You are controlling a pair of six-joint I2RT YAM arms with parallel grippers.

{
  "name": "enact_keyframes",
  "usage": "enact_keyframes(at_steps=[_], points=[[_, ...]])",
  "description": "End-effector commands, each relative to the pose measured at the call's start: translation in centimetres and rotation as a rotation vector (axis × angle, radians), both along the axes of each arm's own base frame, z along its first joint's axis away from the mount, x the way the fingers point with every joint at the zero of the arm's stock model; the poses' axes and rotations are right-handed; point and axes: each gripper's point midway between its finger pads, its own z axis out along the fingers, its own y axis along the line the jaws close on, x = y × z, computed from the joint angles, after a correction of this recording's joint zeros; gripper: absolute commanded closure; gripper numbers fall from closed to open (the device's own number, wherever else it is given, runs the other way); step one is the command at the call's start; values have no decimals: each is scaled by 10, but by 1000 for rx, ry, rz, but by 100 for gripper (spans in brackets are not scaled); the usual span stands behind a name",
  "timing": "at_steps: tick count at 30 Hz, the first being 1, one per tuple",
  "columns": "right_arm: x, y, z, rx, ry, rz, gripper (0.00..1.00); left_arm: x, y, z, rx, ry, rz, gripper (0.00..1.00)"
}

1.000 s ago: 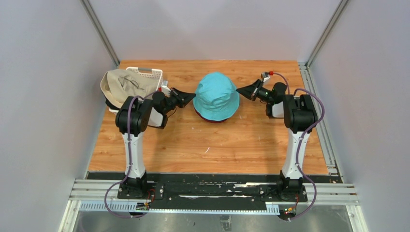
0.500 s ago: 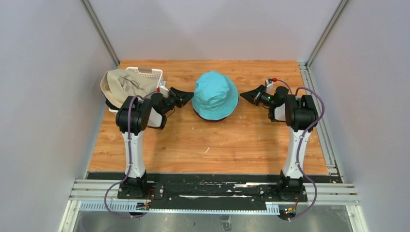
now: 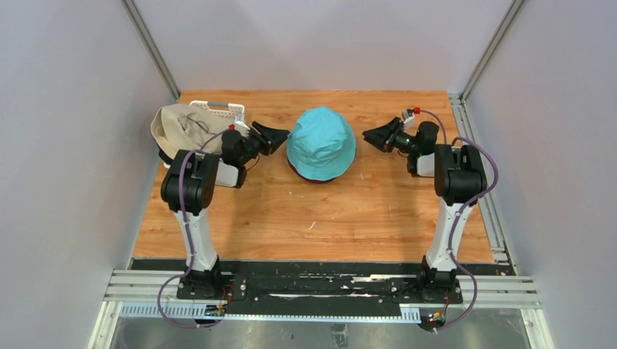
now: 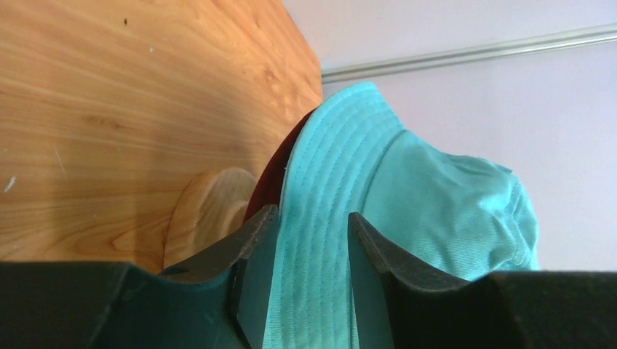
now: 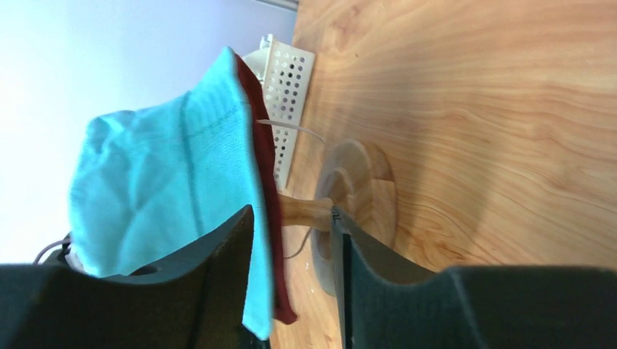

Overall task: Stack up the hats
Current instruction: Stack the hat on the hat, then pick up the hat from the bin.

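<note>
At the far-left corner of the worktop (image 3: 327,211), a beige hat (image 3: 182,125) lies draped over a white lattice basket (image 3: 225,110). Just right of it, the left end effector (image 3: 280,135) is released, jaws parted at the brim of the teal hat (image 3: 321,142). That hat sits atop a maroon hat (image 4: 273,171) on a wooden stand (image 5: 360,196), centred toward the far edge. The right end effector (image 3: 369,136) is likewise released, just beside the brim.

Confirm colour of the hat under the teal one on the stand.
Maroon hat; its brim peeks out below the teal hat, clearest in the right wrist view.
</note>
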Motion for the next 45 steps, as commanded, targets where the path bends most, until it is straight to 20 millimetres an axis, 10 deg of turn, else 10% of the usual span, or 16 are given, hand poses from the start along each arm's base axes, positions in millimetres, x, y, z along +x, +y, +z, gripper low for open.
enact_keyframes(at_steps=[1,11,22,45], points=[[1,-6,38,-76,-114,-9,53,-1,16,9,161,-10,67,55],[-9,-12,85,-243,-209,-46,37,-10,63,41,535,-8,225,39],[-35,-9,133,-441,-304,-68,34,-34,176,116,1153,75,540,43],[-58,-5,164,-631,-390,-101,29,-37,282,83,1082,330,843,34]])
